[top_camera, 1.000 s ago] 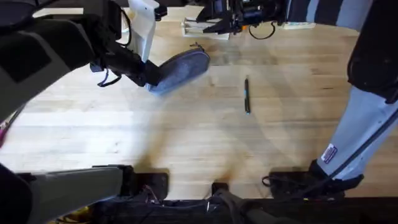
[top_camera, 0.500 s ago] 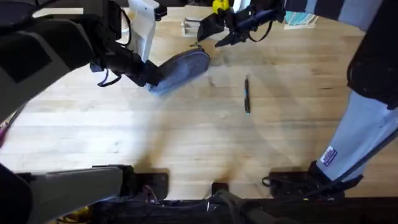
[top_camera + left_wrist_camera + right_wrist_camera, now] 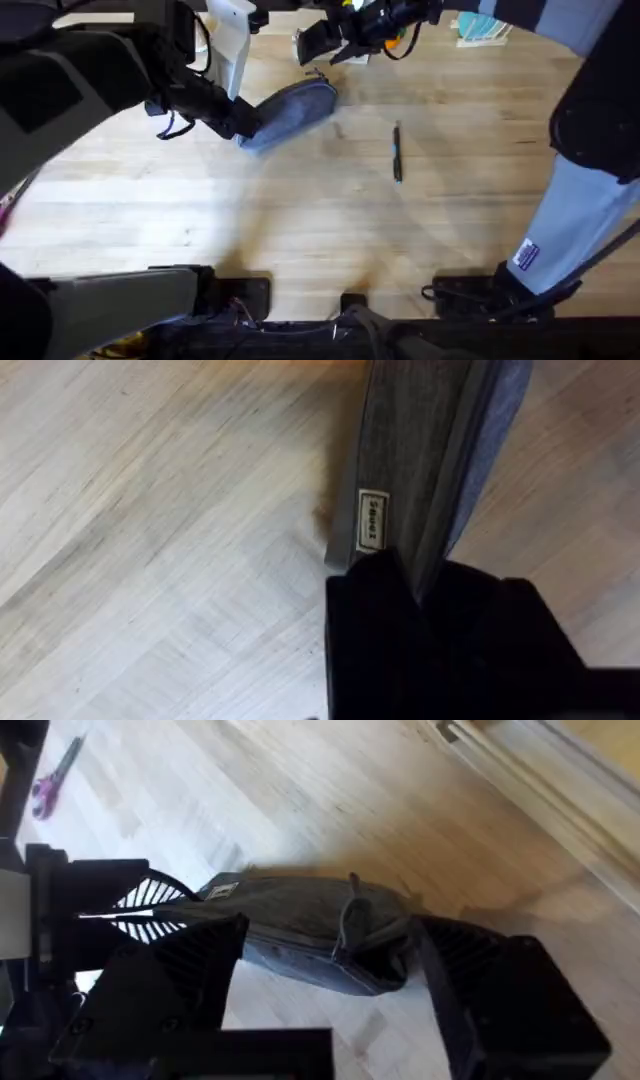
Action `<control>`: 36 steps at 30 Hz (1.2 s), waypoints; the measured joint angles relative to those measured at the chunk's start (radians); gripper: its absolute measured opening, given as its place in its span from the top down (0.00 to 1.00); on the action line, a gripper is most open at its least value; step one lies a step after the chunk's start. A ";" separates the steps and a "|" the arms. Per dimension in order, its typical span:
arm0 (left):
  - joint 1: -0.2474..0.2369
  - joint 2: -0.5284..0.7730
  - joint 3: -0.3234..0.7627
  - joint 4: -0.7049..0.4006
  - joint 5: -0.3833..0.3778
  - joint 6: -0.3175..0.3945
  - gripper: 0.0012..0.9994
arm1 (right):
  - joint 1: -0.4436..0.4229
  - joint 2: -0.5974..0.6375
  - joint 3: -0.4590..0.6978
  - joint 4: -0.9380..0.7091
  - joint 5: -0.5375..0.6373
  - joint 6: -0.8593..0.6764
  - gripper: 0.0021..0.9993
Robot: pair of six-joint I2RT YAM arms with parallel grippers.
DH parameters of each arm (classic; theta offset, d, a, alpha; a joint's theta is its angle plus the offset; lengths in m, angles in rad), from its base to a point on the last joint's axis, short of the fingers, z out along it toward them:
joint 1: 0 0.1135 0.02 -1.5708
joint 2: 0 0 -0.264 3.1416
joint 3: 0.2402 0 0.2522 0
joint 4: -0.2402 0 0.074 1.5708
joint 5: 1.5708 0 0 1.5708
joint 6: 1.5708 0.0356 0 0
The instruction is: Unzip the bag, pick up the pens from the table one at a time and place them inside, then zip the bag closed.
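Note:
The grey-blue bag [image 3: 292, 108] lies slanted on the table [image 3: 300, 220], zipped as far as I can see. My left gripper [image 3: 244, 124] is shut on its near-left end; in the left wrist view the black fingers [image 3: 380, 610] pinch the bag [image 3: 430, 440] just past a small label. Over the bag's far end my right gripper [image 3: 318, 48] hovers open. In the right wrist view this gripper [image 3: 330, 935] straddles the bag [image 3: 290, 925] around the zipper pull [image 3: 352, 912]. One pen [image 3: 397, 152] lies alone on the table, right of the bag.
A teal box [image 3: 478, 30] sits at the back right. Purple scissors [image 3: 55, 778] lie far off on the table. Bare wood stretches across the front of the table.
My right gripper has turned but hardly shifted, staying near the bag's far end. The left gripper, bag and pen have stayed put.

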 joint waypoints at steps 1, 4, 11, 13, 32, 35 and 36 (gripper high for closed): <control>0.000 0.000 0.000 0.000 0.000 0.000 0.96 | 0.000 0.007 0.000 0.000 0.000 0.000 0.03; 0.000 0.000 0.000 0.000 0.000 0.000 0.96 | 0.000 0.026 0.000 0.000 0.005 -0.003 0.05; 0.000 0.000 0.000 0.000 0.000 0.000 0.96 | 0.000 0.046 0.000 0.003 0.008 -0.003 0.06; 0.000 0.000 0.000 0.000 0.000 0.000 0.96 | 0.000 0.046 0.000 0.006 0.008 -0.004 0.09; 0.000 0.000 0.000 0.000 0.000 0.000 0.96 | 0.028 0.060 0.000 0.009 0.020 -0.004 0.33; 0.000 0.000 0.000 0.000 0.000 0.000 0.96 | 0.027 0.060 0.000 0.005 0.023 -0.004 0.45; 0.000 0.000 0.000 0.000 0.000 0.000 0.96 | 0.027 0.060 0.000 0.004 0.023 -0.003 0.51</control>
